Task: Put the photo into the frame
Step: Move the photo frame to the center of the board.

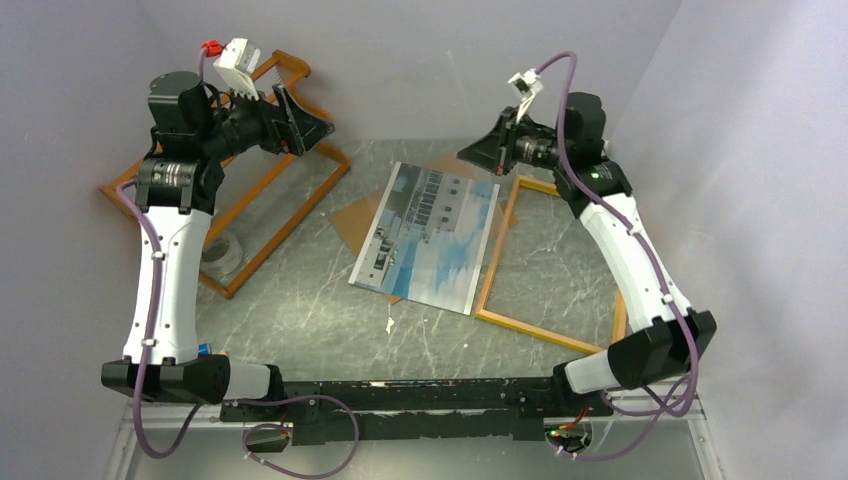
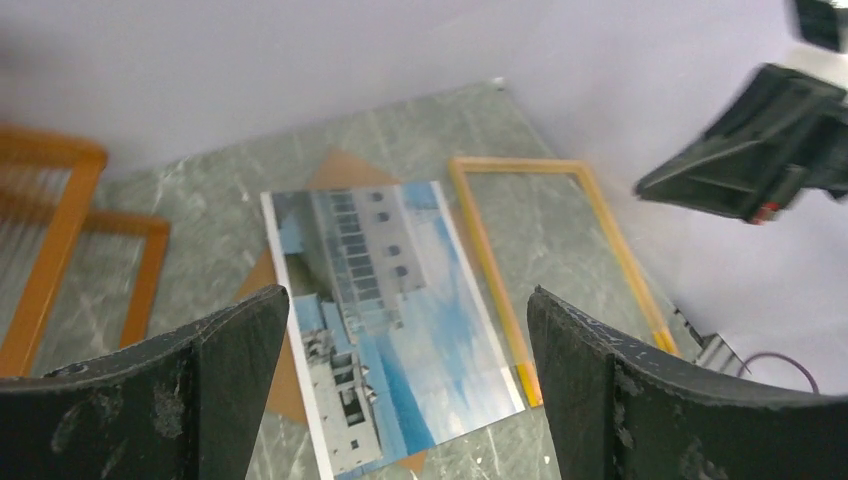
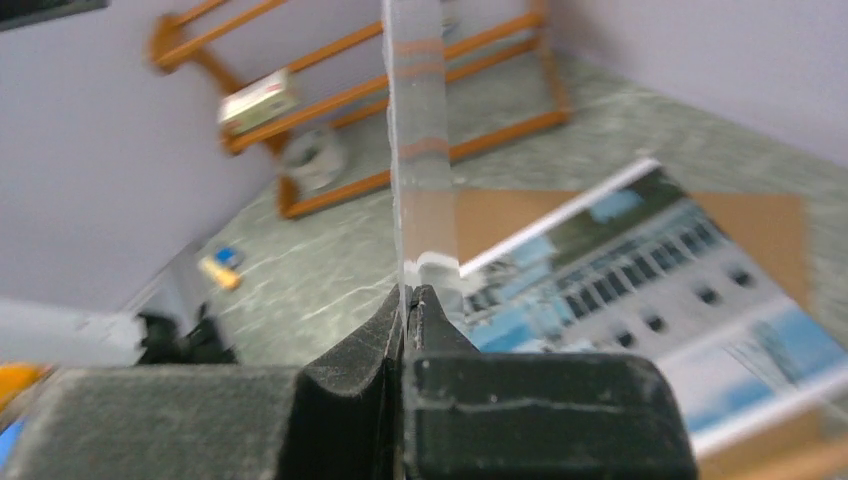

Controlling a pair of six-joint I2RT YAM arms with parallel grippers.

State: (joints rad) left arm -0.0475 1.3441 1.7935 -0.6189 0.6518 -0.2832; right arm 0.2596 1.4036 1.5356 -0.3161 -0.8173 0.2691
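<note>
Photo (image 1: 430,240) lies face up mid-worktop on a brown panel (image 1: 358,215), its right edge running along the left rail of the yellow frame (image 1: 530,330), which lies flat toward the right edge. Your left gripper (image 2: 405,300) hangs with its jaws wide apart and nothing between them. Your right gripper (image 3: 405,300) is clamped on a thin clear sheet (image 3: 420,150), which you see edge-on.

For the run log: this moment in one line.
left gripper open | right gripper shut on clear sheet | photo on panel, beside frame
</note>
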